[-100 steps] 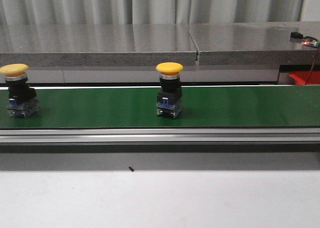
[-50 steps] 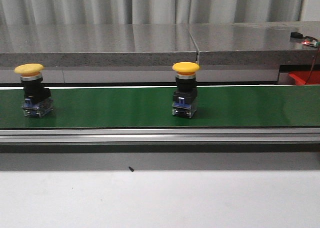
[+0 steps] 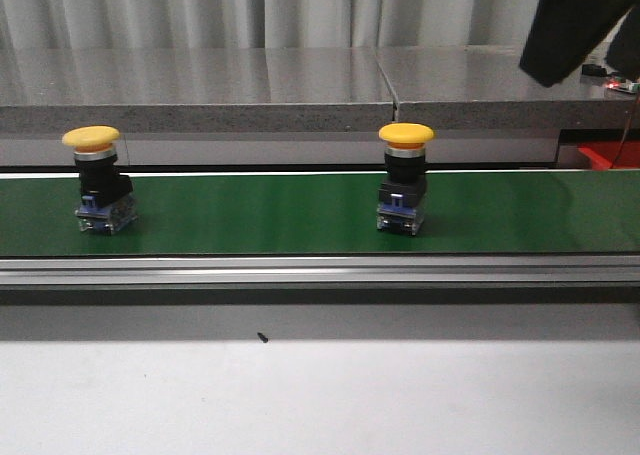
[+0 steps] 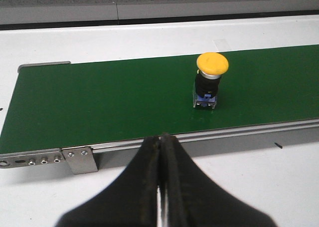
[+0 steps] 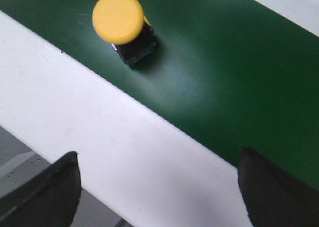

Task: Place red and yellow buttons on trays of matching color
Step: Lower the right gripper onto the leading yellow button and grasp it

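**Two yellow buttons on the green belt**

Two yellow buttons stand upright on the green belt (image 3: 250, 215), well apart from each other. The first button (image 3: 98, 180) stands near the left end of the belt, between its front and rear edges. The second button (image 3: 403, 178) stands right of the belt's middle, also between the two edges. Each has a yellow mushroom cap on a black body with a clear, bluish base.

The left gripper (image 4: 160, 187) has its black fingers pressed together, holding nothing. In the left wrist view it hangs over the white table at the front rail of the belt, apart from the button on the green surface beyond it.

The right gripper (image 5: 159, 187) has its fingers spread wide, holding nothing. In the right wrist view it hangs above the white border beside the belt, with a yellow button standing on the green surface near that edge.

In the front view, a dark arm (image 3: 575, 25) appears at the upper right, above the grey ledge (image 3: 250, 85) behind the belt.
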Robot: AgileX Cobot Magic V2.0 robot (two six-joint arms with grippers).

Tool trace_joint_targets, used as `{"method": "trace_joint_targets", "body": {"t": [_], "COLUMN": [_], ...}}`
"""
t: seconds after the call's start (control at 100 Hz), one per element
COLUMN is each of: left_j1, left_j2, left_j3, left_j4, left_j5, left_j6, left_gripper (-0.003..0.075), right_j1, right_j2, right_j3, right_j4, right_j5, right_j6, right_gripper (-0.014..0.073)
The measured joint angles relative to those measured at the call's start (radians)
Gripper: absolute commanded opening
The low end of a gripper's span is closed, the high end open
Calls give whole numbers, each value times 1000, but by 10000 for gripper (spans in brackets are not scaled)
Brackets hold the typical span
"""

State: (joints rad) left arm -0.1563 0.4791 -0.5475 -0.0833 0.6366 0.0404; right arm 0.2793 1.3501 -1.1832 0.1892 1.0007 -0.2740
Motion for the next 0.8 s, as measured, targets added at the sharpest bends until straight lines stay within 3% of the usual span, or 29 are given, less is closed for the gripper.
{"method": "trace_joint_targets", "body": {"t": [0.34,0.69,0.8], "left_j1": [0,0,0], "left_j2": [0,0,0], "left_j3": [0,0,0], "left_j4": [0,0,0], "left_j5": [0,0,0], "left_j6": [0,0,0], "left_gripper": [-19,-19,-19], "right_j1": [55,55,55], "right_j2": [179,312,340], "right_j3": [-121,-160,-160], "right_j4": [2,-7,-18], "right_j5": [9,-76,-82], "right_j6": [-56,-64,-68], "right_gripper": [634,630,514]}}
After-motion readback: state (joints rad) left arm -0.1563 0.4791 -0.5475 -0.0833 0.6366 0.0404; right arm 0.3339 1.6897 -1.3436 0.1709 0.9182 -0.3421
